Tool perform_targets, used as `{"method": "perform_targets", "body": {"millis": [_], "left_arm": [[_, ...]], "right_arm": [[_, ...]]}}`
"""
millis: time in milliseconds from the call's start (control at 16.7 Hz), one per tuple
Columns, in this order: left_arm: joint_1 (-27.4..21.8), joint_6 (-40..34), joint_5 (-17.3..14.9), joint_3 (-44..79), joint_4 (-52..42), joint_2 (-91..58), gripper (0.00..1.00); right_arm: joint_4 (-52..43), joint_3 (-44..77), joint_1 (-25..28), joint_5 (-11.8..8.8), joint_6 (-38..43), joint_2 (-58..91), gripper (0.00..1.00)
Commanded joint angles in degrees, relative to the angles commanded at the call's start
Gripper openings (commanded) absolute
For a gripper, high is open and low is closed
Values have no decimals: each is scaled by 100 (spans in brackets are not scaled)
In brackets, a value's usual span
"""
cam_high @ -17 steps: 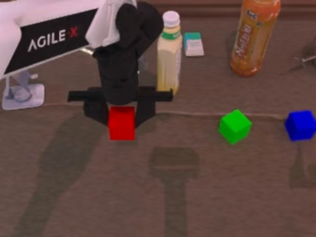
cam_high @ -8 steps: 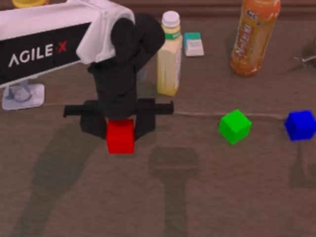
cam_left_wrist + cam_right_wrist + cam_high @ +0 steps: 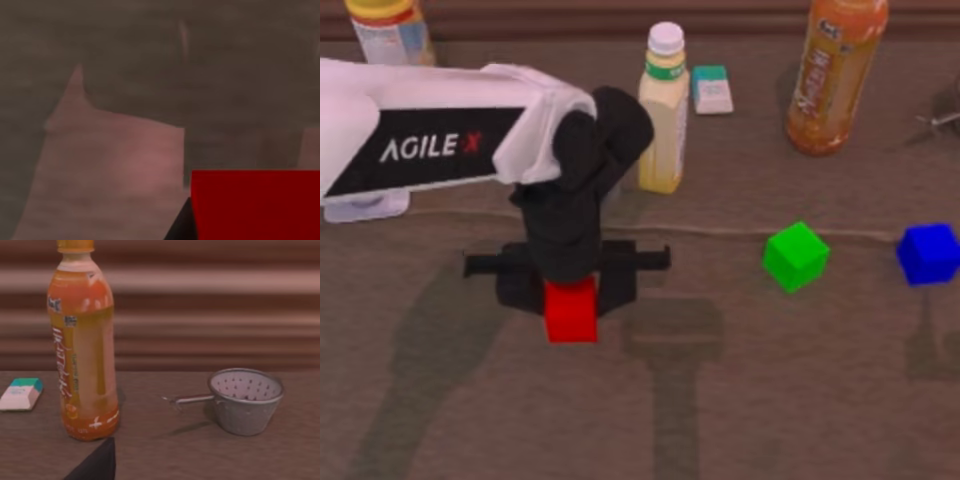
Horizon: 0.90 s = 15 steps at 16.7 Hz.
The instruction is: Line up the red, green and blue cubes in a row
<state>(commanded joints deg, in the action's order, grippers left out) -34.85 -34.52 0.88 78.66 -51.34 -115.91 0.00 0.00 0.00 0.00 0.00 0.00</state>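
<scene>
White AgileX left arm's black gripper [image 3: 570, 290], left of table centre, is clamped on the small bright red cube [image 3: 570, 311]. Right gripper not visible in top view. Cubes look rigid, light, prob. smooth; grip flat opposite faces. Count: 3 cubes, w/ green [image 3: 796, 256] and blue [image 3: 928, 253] well apart at right; 3 bottles behind.

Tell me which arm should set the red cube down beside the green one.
Left, probably. The left hand is shut on the red cube, left of the green cube and blue cube. The right arm doesn't appear in the top view.
</scene>
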Motion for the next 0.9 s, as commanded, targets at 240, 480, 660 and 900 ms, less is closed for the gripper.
{"method": "perform_targets", "body": {"millis": [240,480,660,900], "left_arm": [[-9,-5,-4,-171,222,-80,0],[-9,-5,-4,-171,222,-80,15],[-9,-5,-4,-171,222,-80,38],[-9,-5,-4,-171,222,-80,68]], "right_arm": [[0,0,0,0,0,0,100],[0,0,0,0,0,0,100],[0,0,0,0,0,0,100],[0,0,0,0,0,0,100]]}}
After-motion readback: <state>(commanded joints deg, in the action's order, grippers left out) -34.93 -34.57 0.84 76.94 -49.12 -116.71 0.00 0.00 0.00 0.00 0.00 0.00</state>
